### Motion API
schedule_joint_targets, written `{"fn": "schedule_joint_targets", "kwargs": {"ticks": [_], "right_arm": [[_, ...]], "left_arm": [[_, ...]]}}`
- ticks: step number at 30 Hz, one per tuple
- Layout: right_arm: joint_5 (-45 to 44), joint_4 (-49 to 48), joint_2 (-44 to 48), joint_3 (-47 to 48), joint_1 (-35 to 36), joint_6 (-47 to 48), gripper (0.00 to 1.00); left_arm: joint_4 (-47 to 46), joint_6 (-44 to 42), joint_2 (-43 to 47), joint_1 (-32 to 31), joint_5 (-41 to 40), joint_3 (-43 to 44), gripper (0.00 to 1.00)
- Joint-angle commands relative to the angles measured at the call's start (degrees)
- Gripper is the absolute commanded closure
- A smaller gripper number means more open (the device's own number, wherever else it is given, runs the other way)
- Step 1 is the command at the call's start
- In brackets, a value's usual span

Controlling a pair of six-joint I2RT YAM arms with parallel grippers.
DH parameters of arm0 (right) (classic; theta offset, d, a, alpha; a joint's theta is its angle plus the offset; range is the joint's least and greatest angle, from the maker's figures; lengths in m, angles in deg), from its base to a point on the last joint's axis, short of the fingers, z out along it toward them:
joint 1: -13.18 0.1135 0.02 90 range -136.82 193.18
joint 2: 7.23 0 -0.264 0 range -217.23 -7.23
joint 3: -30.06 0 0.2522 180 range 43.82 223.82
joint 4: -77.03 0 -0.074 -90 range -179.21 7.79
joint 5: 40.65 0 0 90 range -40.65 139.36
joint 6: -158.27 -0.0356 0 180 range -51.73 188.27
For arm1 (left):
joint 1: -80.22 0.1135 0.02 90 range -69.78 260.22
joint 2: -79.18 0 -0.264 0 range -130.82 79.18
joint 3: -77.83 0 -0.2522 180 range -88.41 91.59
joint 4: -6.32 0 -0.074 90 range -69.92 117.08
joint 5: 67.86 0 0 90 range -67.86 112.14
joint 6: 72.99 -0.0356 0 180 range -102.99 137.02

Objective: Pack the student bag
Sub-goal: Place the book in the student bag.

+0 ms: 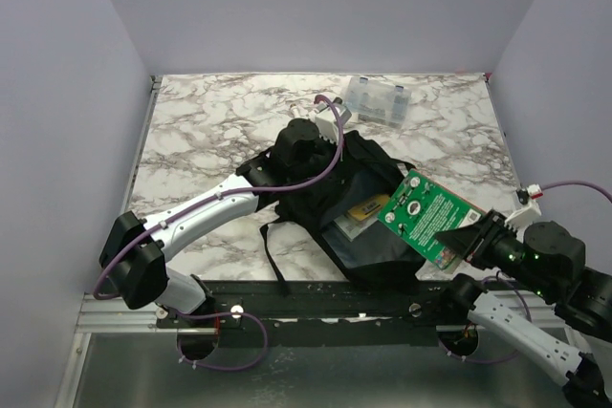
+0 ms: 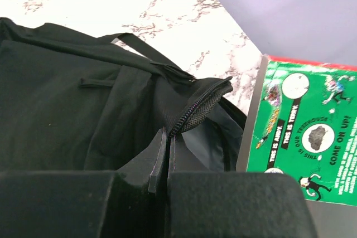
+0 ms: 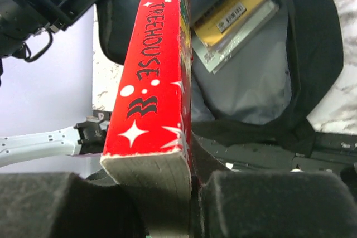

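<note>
Student bag (image 1: 368,164): a black backpack lying on the marble tabletop (image 1: 210,131), near the front edge and right of centre. Its main compartment is unzipped and gapes toward the right arm. We see the grey lining and, inside it, a yellow-covered item (image 3: 234,9) lying on a paler flat one.

Left end effector (image 2: 163,160): fingers closed, pinching the zip edge of the bag's opening and holding that flap raised off the rest of the bag.

Right end effector (image 1: 459,241): clamped on a book (image 1: 421,209) with a green cover and red spine, gripped at its lower end. The book is tilted and sits above the open mouth at the bag's right side. We cannot tell whether it touches the fabric.

A clear plastic compartment box (image 1: 378,99) sits at the far edge of the tabletop, apart from the bag.
</note>
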Motion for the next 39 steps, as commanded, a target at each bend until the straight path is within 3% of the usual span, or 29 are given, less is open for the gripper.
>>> {"fn": "schedule_joint_targets", "kwargs": {"ticks": [1,8,13,22,28,29,30,31,32,33,34,37,39], "right_arm": [[4.29,3.37,3.30,-3.15,0.20,-8.47,0.99],[5.51,-6.31,8.50,-15.85,0.17,-23.63,0.99],[2.06,-20.89,11.18,-24.00,0.17,-31.61,0.99],[2.73,-43.76,4.38,-35.29,0.15,-39.82,0.99],[0.68,-63.29,-4.13,-45.99,0.19,-43.64,0.99],[-0.19,-70.61,-6.47,-48.15,0.11,-42.68,0.99],[-1.35,-77.79,-10.18,-50.26,0.10,-39.72,0.96],[-2.08,-80.14,-13.46,-50.83,0.09,-37.85,0.79],[-2.36,-79.05,-17.25,-50.06,0.04,-36.23,0.53],[-2.31,-76.40,-19.85,-48.40,-0.06,-34.42,0.36],[-1.75,-73.16,-22.34,-46.68,-0.11,-31.82,0.26],[1.06,-63.25,-26.01,-41.81,-0.17,-25.95,0.10],[2.12,-56.56,-25.39,-39.75,-0.20,-23.73,0.06]], "left_arm": [[-5.12,1.10,2.35,0.39,5.11,1.97,1.00],[-8.92,4.13,4.31,0.13,10.38,0.00,1.00],[-10.13,5.34,4.70,-1.02,12.08,-0.50,1.00],[-11.53,4.79,5.55,-4.18,12.91,-0.98,1.00],[-11.58,4.61,6.04,-4.70,11.86,-1.99,1.00],[-11.54,4.31,6.26,-4.63,11.18,-2.39,1.00],[-11.54,4.17,6.39,-4.59,10.31,-2.96,1.00],[-11.50,4.32,6.58,-4.47,9.11,-3.36,1.00],[-11.32,4.84,6.75,-4.21,7.89,-3.97,1.00],[-11.14,5.95,6.77,-3.85,7.26,-4.33,1.00],[-11.11,7.04,6.76,-3.59,6.97,-4.65,1.00],[-11.11,7.65,5.61,-3.59,9.02,-4.43,1.00],[-11.14,7.93,5.14,-3.58,9.08,-4.45,1.00]]}}
